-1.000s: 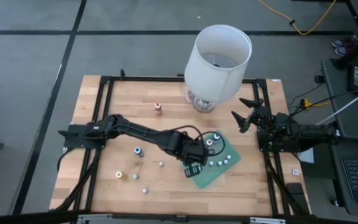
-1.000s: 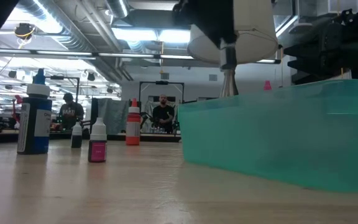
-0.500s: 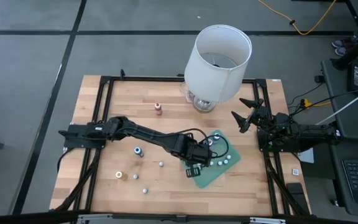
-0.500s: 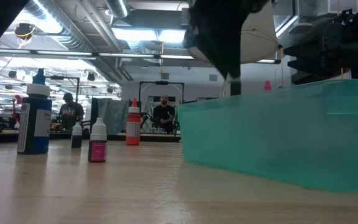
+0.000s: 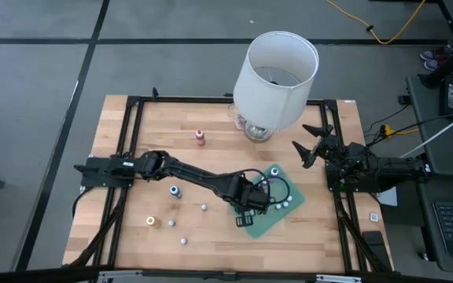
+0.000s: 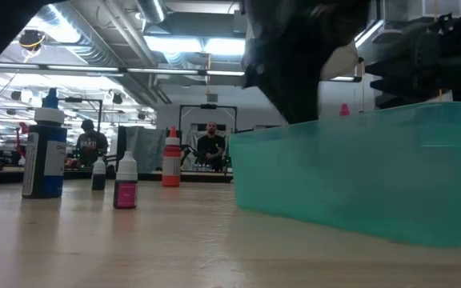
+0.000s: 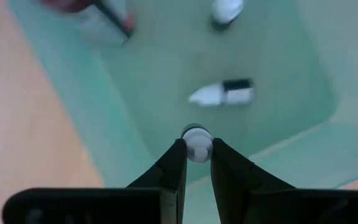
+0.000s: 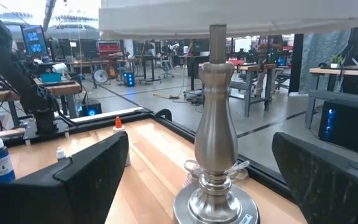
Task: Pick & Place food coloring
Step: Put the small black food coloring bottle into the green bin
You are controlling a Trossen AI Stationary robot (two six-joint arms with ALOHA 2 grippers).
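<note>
left wrist view: left gripper (image 7: 197, 163) pinches a bottle (image 7: 197, 143) by its whitish cap over the green tray (image 7: 166, 93), near the table's (image 5: 163, 126) middle. probably light, slick plastic; cap grip suits. right gripper (image 5: 308, 141) spread, idle.

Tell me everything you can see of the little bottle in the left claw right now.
The little bottle is tiny, with a rounded whitish-grey top that looks like plastic; only that top shows, so its body and label are hidden. It is pinched between the two dark fingers of the left claw, which is shut on it. It hangs over the green tray, where another small bottle lies on its side.
</note>
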